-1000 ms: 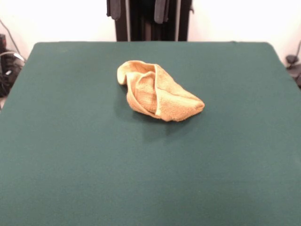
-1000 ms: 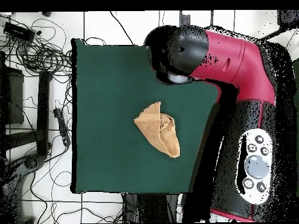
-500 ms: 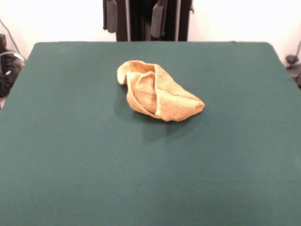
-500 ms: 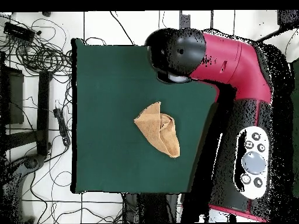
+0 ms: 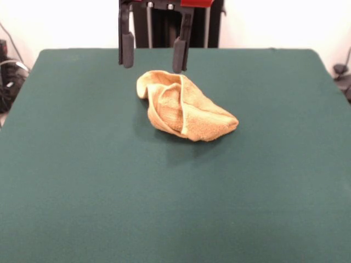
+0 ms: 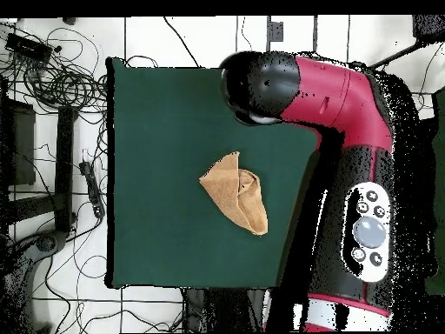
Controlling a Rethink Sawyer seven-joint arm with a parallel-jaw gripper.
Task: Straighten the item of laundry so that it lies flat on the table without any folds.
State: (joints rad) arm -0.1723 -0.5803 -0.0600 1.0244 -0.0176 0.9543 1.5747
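Note:
The item of laundry (image 5: pixel 186 109) is a golden yellow-orange towel lying crumpled and folded over itself a little beyond the middle of the green table (image 5: pixel 175 208). In the overhead view the towel (image 6: pixel 236 193) shows as a bunched wedge near the middle of the table (image 6: pixel 165 130). My gripper (image 5: pixel 153 57) hangs open well clear of the towel, with its two black fingers (image 5: pixel 127 52) set wide apart and holding nothing. The right fingertip only looks close to the towel's top fold in the front view; it does not touch. From overhead, the arm's black head (image 6: pixel 261 87) hides the gripper.
The red arm (image 6: pixel 356 174) stretches along the table's right side in the overhead view. Tangled cables (image 6: pixel 61 78) lie on the floor left of the table. More cables (image 5: pixel 8 76) show at the left edge of the front view.
The gripper has come down from the top edge of the front view until its fingers show just above the towel in that view. The towel has not moved.

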